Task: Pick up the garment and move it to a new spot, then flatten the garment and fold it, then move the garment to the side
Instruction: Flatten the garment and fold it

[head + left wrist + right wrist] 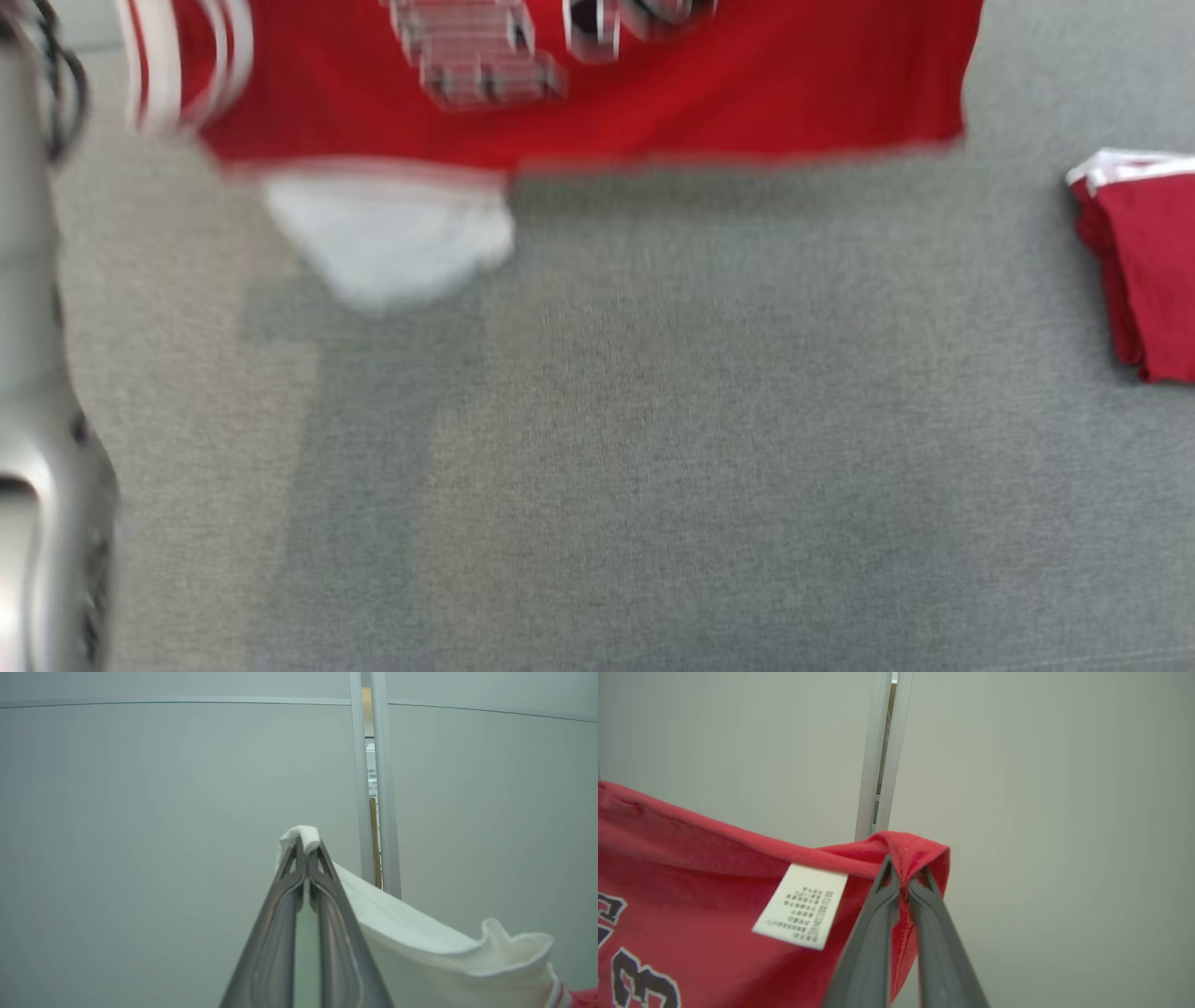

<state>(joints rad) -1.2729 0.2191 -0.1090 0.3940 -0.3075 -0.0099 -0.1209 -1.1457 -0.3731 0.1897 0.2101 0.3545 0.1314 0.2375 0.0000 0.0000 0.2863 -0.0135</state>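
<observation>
The garment (597, 103) is a red shirt with white trim and a dark-and-white print, hanging blurred across the top of the head view above the grey surface (653, 448). A white part (387, 233) droops below its lower edge at the left. In the left wrist view my left gripper (306, 847) is shut on a white fabric edge (420, 938) of the garment. Over in the right wrist view, my right gripper (903, 877) is shut on a red hem corner (920, 851), beside a white care label (801, 905).
A folded red garment with white trim (1144, 271) lies at the right edge of the grey surface. A pale robot forearm (37, 420) runs down the left edge of the head view. Both wrist views face a pale wall with a vertical frame (371, 793).
</observation>
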